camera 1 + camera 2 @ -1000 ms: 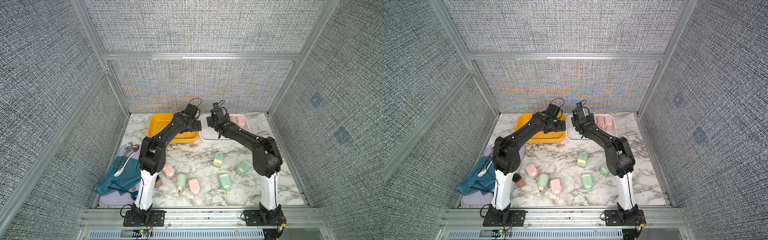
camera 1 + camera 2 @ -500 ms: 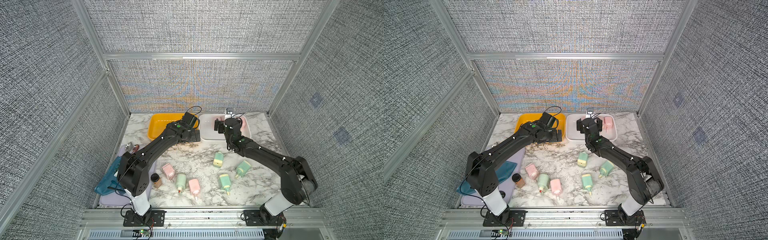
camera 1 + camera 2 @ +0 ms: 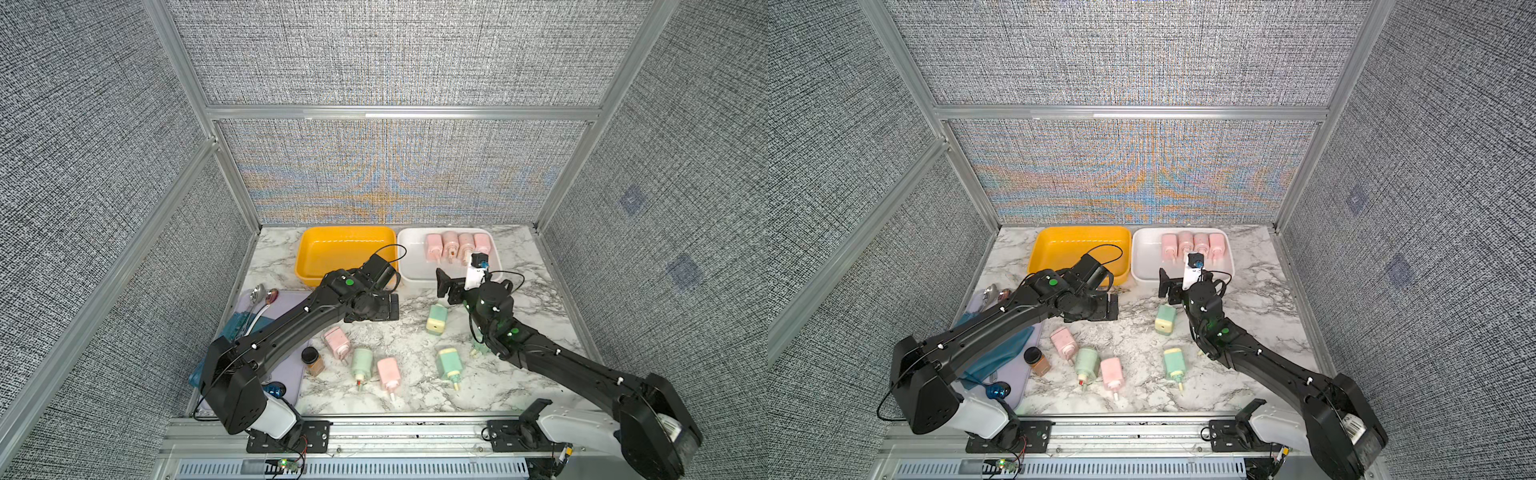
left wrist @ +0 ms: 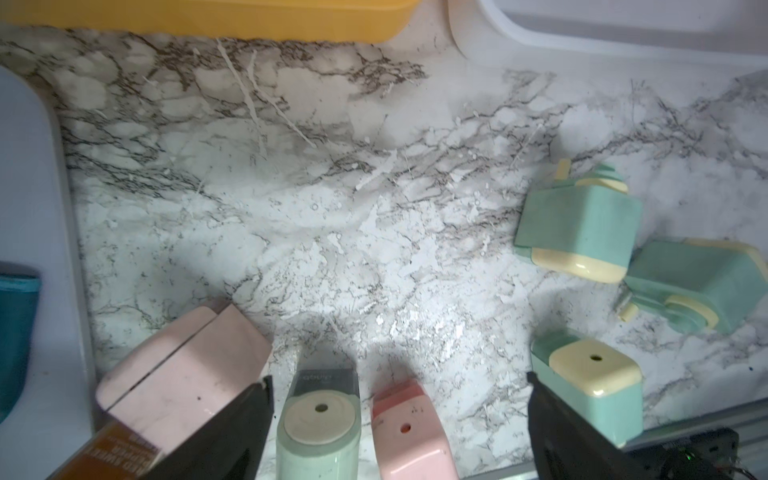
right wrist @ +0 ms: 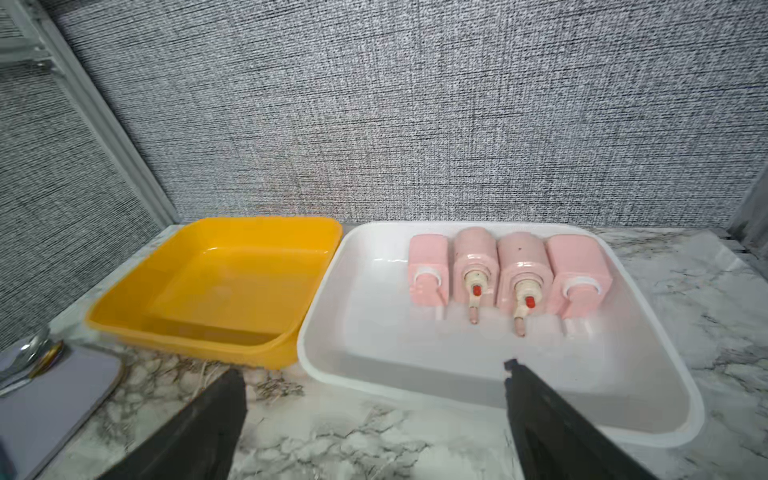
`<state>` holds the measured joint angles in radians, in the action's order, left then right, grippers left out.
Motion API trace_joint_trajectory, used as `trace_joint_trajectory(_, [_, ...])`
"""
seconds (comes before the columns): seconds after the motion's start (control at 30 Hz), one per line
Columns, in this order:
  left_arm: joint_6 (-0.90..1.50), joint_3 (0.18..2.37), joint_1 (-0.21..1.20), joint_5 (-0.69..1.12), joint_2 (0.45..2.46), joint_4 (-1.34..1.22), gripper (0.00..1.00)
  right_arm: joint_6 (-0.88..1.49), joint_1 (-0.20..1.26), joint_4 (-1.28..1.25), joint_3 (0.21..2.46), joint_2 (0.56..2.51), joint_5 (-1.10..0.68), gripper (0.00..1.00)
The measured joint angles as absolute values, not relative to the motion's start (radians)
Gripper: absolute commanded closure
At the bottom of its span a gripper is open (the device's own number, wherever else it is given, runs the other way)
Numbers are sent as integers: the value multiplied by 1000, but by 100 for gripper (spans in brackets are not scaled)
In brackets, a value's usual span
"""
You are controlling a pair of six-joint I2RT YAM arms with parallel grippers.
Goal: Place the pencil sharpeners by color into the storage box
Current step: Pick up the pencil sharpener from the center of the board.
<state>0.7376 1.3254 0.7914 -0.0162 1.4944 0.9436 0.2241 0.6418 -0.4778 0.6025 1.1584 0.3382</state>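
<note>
Pulled back, left gripper (image 3: 390, 308) and right gripper (image 5: 374, 395) gape wide; four pink plastic sharpeners (image 5: 509, 274) lie in the white plastic tray (image 5: 365, 336).

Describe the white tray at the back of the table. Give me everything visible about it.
The white tray is a shallow, glossy, plastic-looking rectangle with rounded corners and a flared rim. It sits flat on the marble table near the back wall, right beside the yellow tray; whether their rims touch is unclear. Four pink sharpeners lie side by side in its back part, toward the robot's right, cranks pointing forward. The rest of its floor is bare.
</note>
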Motion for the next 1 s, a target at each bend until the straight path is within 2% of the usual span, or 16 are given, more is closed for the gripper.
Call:
trace_joint_trajectory(0.17, [738, 1303, 817, 64, 1472, 997, 2, 220, 728, -446, 548, 1113, 347, 1])
trace_joint_trajectory(0.47, [775, 1274, 920, 142, 1465, 1034, 7, 224, 768, -400, 488, 1053, 399, 1])
trace_joint_trajectory(0.7, [846, 1271, 1005, 102, 1519, 1082, 8, 228, 777, -396, 467, 1018, 414, 1])
trace_joint_trajectory(1.0, [929, 1215, 1044, 61, 1580, 1060, 9, 236, 785, -393, 444, 1002, 419, 1])
